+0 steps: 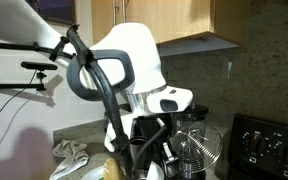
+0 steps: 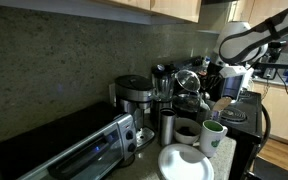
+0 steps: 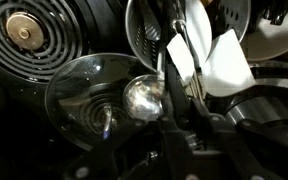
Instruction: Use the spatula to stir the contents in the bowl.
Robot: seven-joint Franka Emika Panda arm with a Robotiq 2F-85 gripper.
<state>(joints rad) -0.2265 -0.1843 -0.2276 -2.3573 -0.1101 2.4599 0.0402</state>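
My gripper hangs over the stove top and is still partly open, closing at a pale flat utensil, the spatula, which sticks out beyond the fingers. In an exterior view a separate tan utensil shows under the gripper. The white bowl sits at the front of the counter, below and in front of the gripper and apart from it. A white rim at the wrist view's upper right may be the same bowl. In an exterior view the arm hides most of the gripper.
A glass lid with a shiny knob lies on a black stove burner. A metal strainer is just beyond it. A steel cup, a green-and-white mug, a coffee maker, a toaster oven and a glass carafe crowd the counter.
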